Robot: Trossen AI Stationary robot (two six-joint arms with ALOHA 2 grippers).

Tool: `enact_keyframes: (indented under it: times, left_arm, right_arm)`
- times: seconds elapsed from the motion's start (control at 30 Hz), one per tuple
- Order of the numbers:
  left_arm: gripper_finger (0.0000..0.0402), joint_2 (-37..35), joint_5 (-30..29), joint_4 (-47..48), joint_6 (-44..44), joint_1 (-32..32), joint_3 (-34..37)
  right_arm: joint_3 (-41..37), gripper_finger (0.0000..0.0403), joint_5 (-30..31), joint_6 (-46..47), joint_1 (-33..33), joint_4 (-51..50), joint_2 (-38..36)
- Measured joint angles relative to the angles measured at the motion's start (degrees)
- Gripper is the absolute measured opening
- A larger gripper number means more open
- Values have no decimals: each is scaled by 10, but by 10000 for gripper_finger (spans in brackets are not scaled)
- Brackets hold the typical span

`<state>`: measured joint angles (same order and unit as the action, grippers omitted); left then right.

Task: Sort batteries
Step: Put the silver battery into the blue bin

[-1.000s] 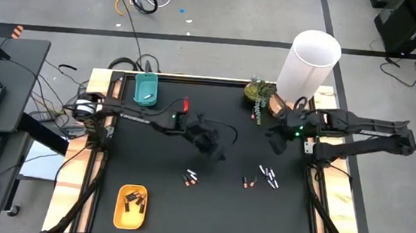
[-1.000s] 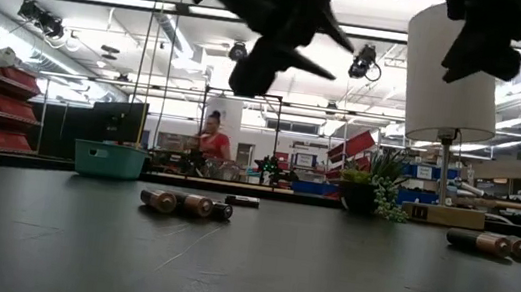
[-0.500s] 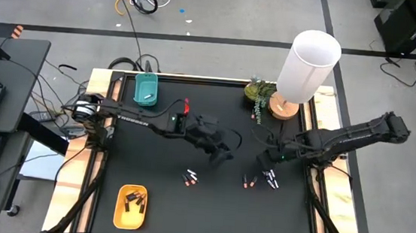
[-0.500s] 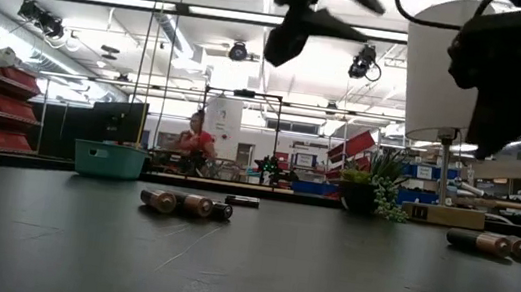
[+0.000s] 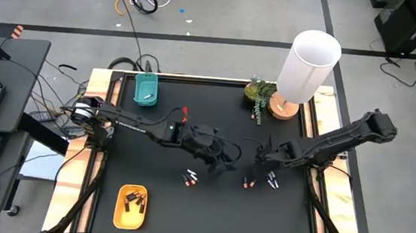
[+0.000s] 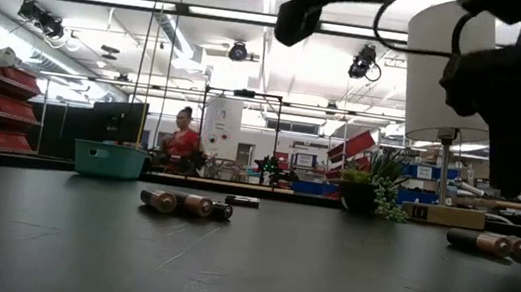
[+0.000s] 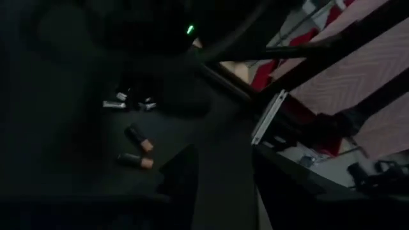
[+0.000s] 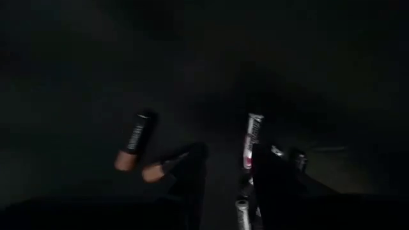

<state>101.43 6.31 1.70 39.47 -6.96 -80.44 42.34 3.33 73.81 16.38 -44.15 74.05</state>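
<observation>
Batteries [image 5: 190, 178] lie loose on the black table [image 5: 154, 210], in three small clusters toward the side away from the lamp [image 5: 308, 65]: a group of about four near the middle, two dark ones [image 5: 247, 182] beside them, and a pale group [image 5: 271, 181] nearest the lamp side. More batteries sit in the yellow tray [image 5: 129, 206], well apart from the lamp. Right gripper [image 5: 257, 160] hangs between the lamp and the dark pair, fingers [image 8: 190, 176] narrowly parted, holding nothing. Left gripper [image 5: 228, 166] hovers just beside it, fingers [image 7: 182, 182] also apart and empty. A teal tray [image 5: 146, 90] stands level with the lamp, on the left arm's side.
</observation>
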Motion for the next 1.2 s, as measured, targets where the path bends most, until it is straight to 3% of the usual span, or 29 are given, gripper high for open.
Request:
enact_keyframes:
  times: [0.3, 0.8, 1.2]
  left_arm:
    - [161, 0, 4, -70, 10, -19, 0]
    - [161, 0, 14, -66, -2, -36, 0]
    - [161, 0, 20, -65, -4, -36, 0]
  right_arm:
    - [1, 113, 7, -14, 23, 10, 78]
    - [1, 102, 45, -39, 10, 9, 98]
    - [6, 90, 35, -78, 3, 29, 171]
